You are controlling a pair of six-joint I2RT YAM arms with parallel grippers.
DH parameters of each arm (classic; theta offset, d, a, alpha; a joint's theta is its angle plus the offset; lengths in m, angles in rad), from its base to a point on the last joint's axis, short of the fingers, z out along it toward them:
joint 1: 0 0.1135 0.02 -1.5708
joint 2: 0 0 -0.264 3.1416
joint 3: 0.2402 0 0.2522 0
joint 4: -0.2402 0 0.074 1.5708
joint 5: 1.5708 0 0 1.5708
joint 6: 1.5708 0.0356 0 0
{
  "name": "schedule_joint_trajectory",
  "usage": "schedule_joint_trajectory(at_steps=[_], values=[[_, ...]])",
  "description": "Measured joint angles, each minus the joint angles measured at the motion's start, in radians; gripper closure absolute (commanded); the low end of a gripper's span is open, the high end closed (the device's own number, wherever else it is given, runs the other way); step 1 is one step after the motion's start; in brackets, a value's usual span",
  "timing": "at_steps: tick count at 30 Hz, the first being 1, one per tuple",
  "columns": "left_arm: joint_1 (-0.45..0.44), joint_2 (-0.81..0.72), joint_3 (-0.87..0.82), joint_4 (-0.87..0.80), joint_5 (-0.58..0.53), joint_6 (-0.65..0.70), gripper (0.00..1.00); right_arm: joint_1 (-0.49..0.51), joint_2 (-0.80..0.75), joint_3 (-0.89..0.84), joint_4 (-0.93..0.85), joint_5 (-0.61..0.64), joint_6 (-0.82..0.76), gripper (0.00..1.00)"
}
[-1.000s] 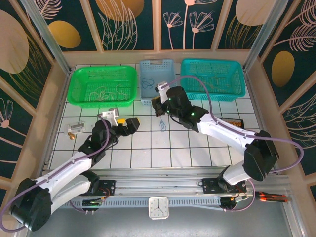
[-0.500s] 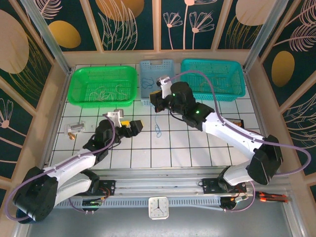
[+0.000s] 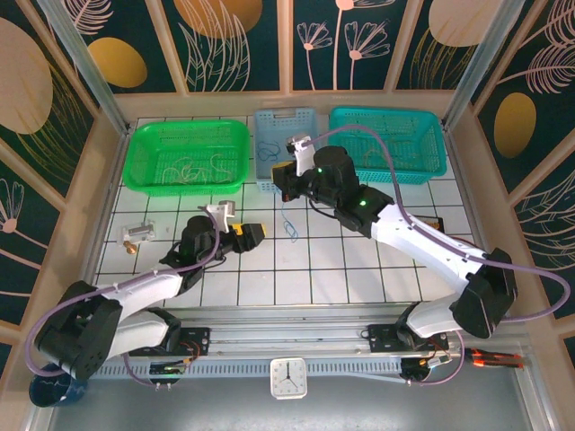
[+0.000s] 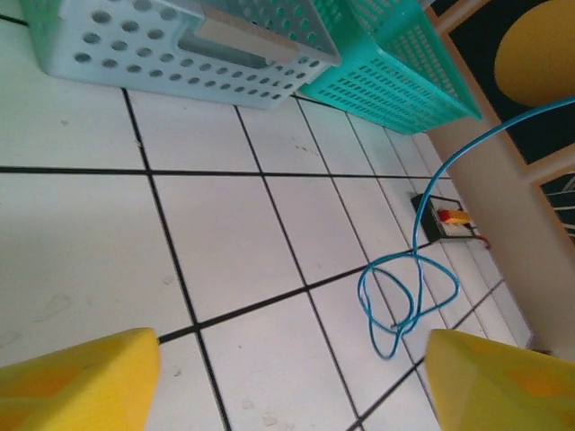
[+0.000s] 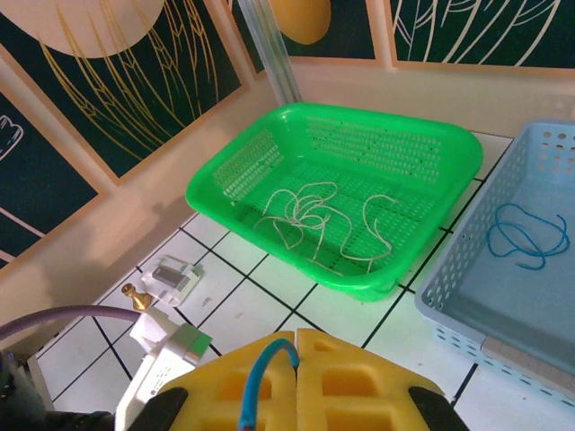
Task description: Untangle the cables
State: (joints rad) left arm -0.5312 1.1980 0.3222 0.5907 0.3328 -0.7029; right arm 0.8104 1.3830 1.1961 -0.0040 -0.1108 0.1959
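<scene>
Dangling from the clenched right tool (image 5: 296, 346), which pinches its upper end between yellow pads (image 5: 355, 382), the blue cable (image 4: 404, 296) drops to a loose loop that hangs in the air above the table (image 4: 81, 260), at 6 o'clock from the pale blue basket (image 4: 162, 67). The left tool (image 4: 287, 382) stands released, jaws spread toward that loop from 9 o'clock. Closing short would grab nothing; a hard pull could slip the cord free or cinch the loop.

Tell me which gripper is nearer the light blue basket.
Right. The right gripper, shut on the blue cable, is just in front of the light blue basket; the left gripper is farther from it, over the tiles.
</scene>
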Motion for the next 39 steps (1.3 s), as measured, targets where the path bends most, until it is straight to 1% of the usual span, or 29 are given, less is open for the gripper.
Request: schedule_joint_trajectory(at_steps=[2,9,13,17,25,29,39], values=[[0.0,0.021,0.0,0.029,0.022,-0.017,0.35,0.0,-0.003,0.0,0.003,-0.003,0.004,1.0],[-0.019,0.068,0.0,0.116,0.078,-0.058,0.44,0.0,-0.006,0.0,0.017,-0.012,0.024,1.0],[-0.032,0.092,0.004,0.143,0.088,-0.073,0.53,0.0,-0.006,0.0,0.027,-0.015,0.029,1.0],[-0.04,0.13,0.016,0.172,0.102,-0.086,0.58,0.0,-0.006,0.0,0.034,-0.021,0.037,1.0],[-0.061,0.176,0.045,0.206,0.116,-0.089,0.61,0.0,-0.006,0.0,0.056,-0.032,0.05,1.0],[-0.066,0.194,0.053,0.229,0.125,-0.096,0.64,0.001,-0.005,0.0,0.065,-0.046,0.054,1.0],[-0.077,0.221,0.058,0.246,0.132,-0.107,0.65,0.003,-0.003,0.0,0.076,-0.056,0.073,1.0]])
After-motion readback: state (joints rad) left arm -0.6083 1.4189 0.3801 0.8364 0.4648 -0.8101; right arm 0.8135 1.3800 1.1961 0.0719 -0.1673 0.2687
